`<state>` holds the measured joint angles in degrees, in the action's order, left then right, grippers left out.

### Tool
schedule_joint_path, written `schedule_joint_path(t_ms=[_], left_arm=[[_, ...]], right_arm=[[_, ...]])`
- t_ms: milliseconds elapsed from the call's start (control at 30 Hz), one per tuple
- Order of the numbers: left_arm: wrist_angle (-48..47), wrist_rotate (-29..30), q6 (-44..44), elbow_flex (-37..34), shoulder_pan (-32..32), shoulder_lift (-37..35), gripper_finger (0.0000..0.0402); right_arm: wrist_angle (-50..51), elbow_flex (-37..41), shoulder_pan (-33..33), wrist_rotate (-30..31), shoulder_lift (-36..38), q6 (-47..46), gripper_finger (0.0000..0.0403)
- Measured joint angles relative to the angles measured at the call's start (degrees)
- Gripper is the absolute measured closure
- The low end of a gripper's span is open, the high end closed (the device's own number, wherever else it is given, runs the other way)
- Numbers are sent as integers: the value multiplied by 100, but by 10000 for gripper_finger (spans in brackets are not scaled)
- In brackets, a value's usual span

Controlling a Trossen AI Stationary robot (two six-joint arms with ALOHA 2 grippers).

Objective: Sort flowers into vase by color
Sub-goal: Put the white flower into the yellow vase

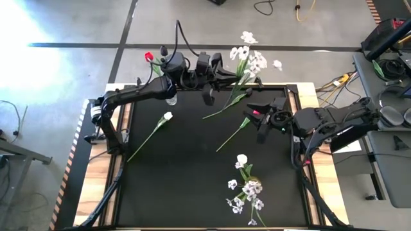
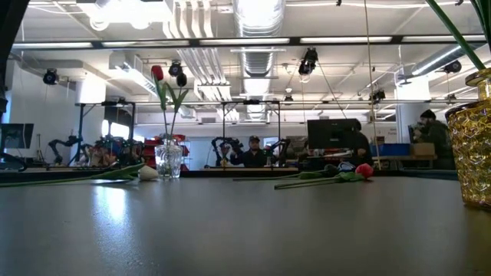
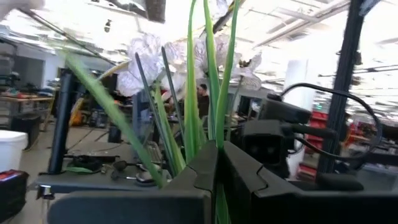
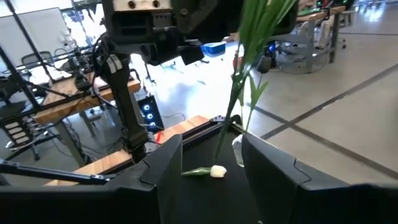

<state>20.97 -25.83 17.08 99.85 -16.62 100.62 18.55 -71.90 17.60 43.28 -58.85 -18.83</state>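
Observation:
My left gripper (image 1: 231, 78) reaches over the mat's far edge, shut on a spray of small white blossoms (image 1: 252, 59). My right gripper (image 1: 252, 114) hovers open just right of it, holding nothing. Its wrist view shows the spray's green stems (image 4: 245, 68) hanging ahead of its fingers. A glass vase (image 2: 169, 161) at the far left holds a red and a dark tulip. At the near side, a gold vase (image 2: 472, 153) holds white flowers (image 1: 247, 186). A white tulip (image 1: 167, 116) and a red tulip (image 2: 364, 170) lie flat on the mat. My left gripper pinches the spray's bundled green stems and leaves (image 3: 211, 134) between its two shut fingers, partway along their length. The fingers come about level from the table's left and lie across the stems. The blossoms (image 3: 146, 59) stand above the hold, and the stem end (image 1: 207, 117) hangs below.
The black mat (image 1: 186, 186) has open room across its middle and near left. The red tulip's stem (image 1: 231, 136) lies below my right gripper. The white blossoms (image 1: 248, 37) seen against the floor beyond the far edge belong to the spray in my left gripper. People and other benches show in the room behind.

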Motion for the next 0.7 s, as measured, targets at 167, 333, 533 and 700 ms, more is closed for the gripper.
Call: schedule_joint_path(t_ms=[167,333,533,700], left_arm=[[1,-80,16,0,-2,2,401],[52,-78,18,0,0,2,401],[93,-76,18,0,-26,0,401],[146,-74,99,0,-26,-4,401]], right_arm=[[0,0,-68,23,-17,41,243],[-45,0,-78,-23,-19,289,243],[-217,0,-78,-487,166,336,243],[-221,0,-78,-631,253,560,243]])
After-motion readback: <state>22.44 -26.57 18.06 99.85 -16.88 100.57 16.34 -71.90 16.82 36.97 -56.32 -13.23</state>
